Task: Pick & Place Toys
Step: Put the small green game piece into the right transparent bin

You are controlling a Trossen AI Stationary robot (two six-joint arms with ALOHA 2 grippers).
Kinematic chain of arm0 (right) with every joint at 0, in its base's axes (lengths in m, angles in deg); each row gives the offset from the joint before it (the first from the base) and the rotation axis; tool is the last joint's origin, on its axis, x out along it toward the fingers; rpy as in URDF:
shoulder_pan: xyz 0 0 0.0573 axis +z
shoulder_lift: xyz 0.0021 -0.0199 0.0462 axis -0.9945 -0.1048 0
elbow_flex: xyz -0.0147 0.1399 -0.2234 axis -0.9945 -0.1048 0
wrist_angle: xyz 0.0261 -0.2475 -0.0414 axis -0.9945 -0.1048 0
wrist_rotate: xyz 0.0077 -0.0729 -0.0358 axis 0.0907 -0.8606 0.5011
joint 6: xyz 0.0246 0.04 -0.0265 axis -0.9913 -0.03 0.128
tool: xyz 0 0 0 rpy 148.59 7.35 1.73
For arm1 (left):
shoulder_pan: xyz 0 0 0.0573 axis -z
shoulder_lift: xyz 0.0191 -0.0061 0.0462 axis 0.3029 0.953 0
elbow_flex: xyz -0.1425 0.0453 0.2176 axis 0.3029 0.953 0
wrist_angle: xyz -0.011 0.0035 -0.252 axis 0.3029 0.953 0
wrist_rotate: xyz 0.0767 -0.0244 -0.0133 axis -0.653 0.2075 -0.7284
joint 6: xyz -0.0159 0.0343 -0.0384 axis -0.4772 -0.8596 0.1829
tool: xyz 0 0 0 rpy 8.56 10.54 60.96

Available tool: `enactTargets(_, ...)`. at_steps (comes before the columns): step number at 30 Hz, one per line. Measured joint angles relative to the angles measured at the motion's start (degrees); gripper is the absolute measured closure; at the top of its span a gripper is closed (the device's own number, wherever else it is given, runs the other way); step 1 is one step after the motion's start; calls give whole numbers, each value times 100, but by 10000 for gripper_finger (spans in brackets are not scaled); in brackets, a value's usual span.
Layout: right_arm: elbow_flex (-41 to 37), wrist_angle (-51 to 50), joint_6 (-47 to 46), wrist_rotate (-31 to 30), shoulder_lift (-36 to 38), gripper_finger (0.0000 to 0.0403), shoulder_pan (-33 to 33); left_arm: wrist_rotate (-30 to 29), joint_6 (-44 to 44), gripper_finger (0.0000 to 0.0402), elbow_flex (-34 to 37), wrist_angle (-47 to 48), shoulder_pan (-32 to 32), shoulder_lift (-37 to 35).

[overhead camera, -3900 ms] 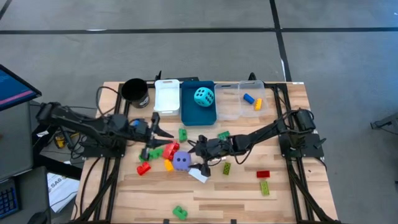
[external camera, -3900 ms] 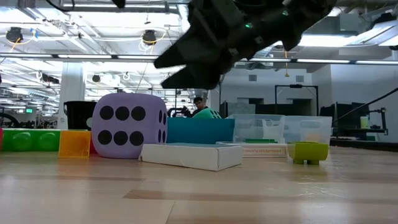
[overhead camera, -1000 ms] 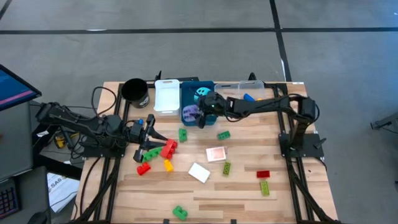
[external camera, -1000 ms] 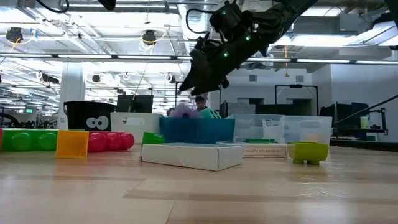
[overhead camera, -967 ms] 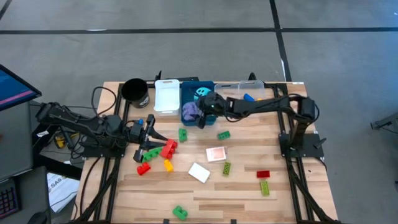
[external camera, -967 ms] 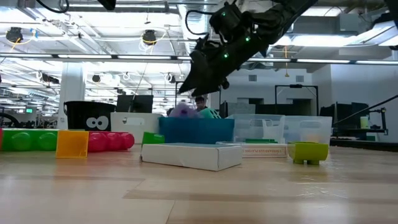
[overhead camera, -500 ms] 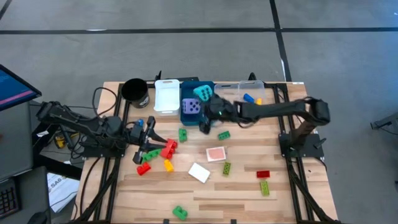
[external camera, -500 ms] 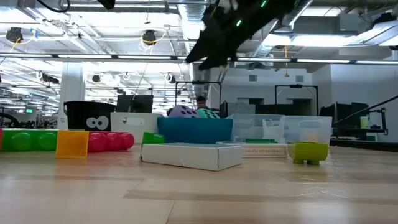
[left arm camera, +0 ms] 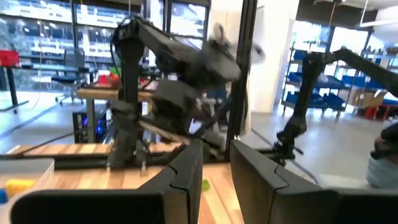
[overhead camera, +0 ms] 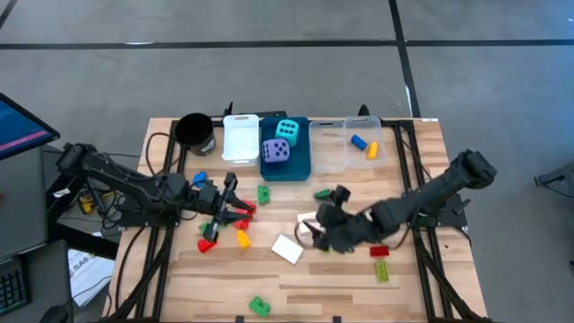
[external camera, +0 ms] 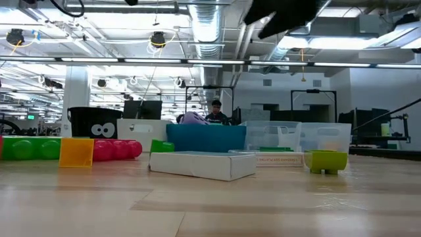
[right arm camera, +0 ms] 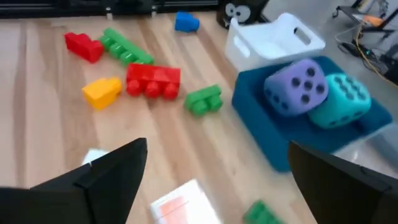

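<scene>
The blue bin (overhead camera: 299, 166) beyond the right gripper (overhead camera: 325, 231) held the purple die (overhead camera: 275, 152) and cyan die (overhead camera: 287, 131), while its wide-spread fingers hovered high above a flat white card (overhead camera: 287, 248), probably light, thin and best pinched at an edge.

This is a robotics lab in a large open-plan industrial hall — the low view shows an exposed ceiling with ducts (external camera: 210, 29), pipes and strip lighting running far back over rows of workstations. A person (external camera: 215, 112) sits at one of them in the distance. The wooden desk (overhead camera: 421, 287) stands on a black metal frame over grey concrete floor marked with dark lines. Beside it a monitor (overhead camera: 20, 126) glows, with loose cables nearby. The left wrist view shows tall windows, an office chair (left arm camera: 73, 78), and shelving with blue storage bins (left arm camera: 323, 71) — workshop fittings, not a home.
</scene>
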Motion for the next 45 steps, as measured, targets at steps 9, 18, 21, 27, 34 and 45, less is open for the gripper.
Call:
enactTargets(9, -4, -670, -1712, -394, -824, 23, 711, -2, -66, 325, 4, -865, -5, 730)
enactTargets(18, -4, -952, -1800, -527, -1761, 23, 451, -2, -79, 325, 4, -836, -166, 964)
enactTargets(21, -4, -948, -1636, -508, -1811, 23, 274, -2, -86, 325, 4, -863, -229, 960)
enactTargets(27, -4, -856, -1085, -383, -1631, 23, 176, -2, -83, 325, 4, -835, -359, 959)
enactTargets(34, -4, -133, 223, 605, -1186, 23, -130, -3, 1, 325, 4, -771, -354, 959)
enactTargets(45, -2, 784, 1019, 2272, -1045, 23, -896, -68, 19, 325, 4, -799, -354, 959)
